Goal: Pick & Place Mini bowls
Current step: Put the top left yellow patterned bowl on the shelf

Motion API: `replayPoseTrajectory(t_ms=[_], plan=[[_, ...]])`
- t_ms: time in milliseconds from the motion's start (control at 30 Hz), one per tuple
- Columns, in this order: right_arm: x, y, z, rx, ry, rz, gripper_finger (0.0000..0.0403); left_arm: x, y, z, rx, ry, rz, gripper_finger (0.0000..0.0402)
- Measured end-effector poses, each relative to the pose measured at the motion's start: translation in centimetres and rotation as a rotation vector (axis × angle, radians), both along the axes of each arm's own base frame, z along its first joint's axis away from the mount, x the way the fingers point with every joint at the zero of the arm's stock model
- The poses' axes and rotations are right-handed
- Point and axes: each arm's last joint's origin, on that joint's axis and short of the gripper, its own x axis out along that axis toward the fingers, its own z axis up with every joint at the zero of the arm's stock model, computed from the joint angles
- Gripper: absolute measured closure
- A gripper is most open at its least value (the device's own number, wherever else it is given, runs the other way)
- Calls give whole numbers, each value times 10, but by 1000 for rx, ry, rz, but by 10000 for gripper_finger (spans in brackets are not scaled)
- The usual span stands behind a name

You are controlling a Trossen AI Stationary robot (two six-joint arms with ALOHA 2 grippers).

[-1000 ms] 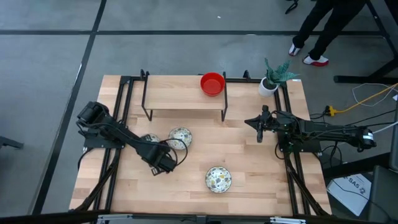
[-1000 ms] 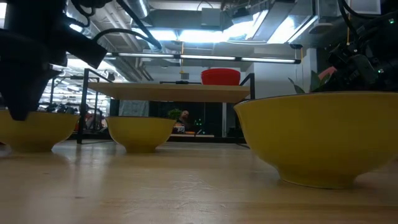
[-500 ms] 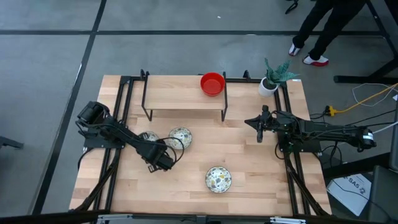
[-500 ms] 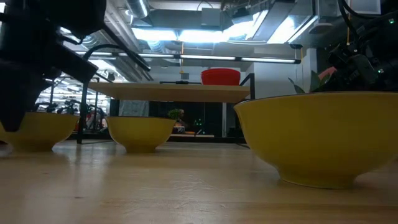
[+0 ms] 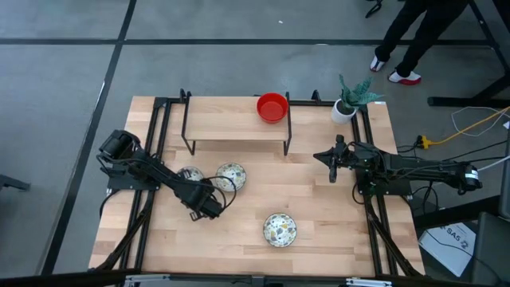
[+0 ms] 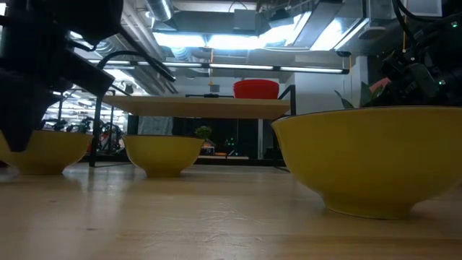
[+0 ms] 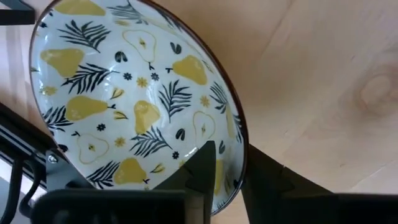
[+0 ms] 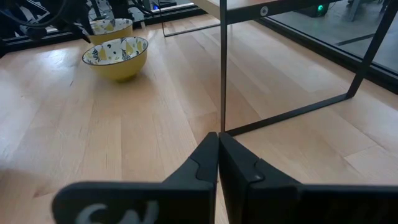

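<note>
High view first, since that's where I can actually count stuff: one red bowl (image 5: pixel 272 107) is sitting up on the raised shelf (image 5: pixel 231 126) at the far side of the table (image 5: pixel 319 215), and three patterned bowls are down on the wood, so by my read roughly one placement is done and at least three are left (I only see four bowls total from here). My left gripper (image 5: pixel 209 206) is working the leftmost patterned bowl (image 5: pixel 190 177), and its wrist cam shows the fingers narrowed around the rim of that bowl, one finger (image 7: pixel 200 167) inside the bowl and the other outside the wall, so I'd call it pinched on the rim, though the bowl looks like it's on the table and not lifted yet. Just past that gripper, beside the held bowl, is the second patterned bowl (image 5: pixel 231 176), and the third patterned bowl (image 5: pixel 280 229) sits alone, well off to the gripper's side toward the near edge. My right gripper (image 5: pixel 331 166) is parked out over bare wood beside the shelf's leg, fingers pressed together on nothing, with the potted plant (image 5: pixel 347 102) behind it at the table's far corner.
</note>
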Motion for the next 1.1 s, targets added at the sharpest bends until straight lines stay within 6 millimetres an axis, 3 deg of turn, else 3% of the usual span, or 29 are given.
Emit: replayPoseTrajectory(t_ms=[167, 400, 667, 1100], plan=[[0, 0, 0, 0, 0, 0, 389, 0, -1, 0, -29, 5, 10, 388], [0, 0, 0, 0, 0, 0, 389, 8, -7, 10, -113, -6, -35, 394], [0, 0, 0, 0, 0, 0, 389, 14, -5, 50, -127, -206, -100, 396], [0, 0, 0, 0, 0, 0, 389, -18, 13, 118, -25, -579, -249, 397]])
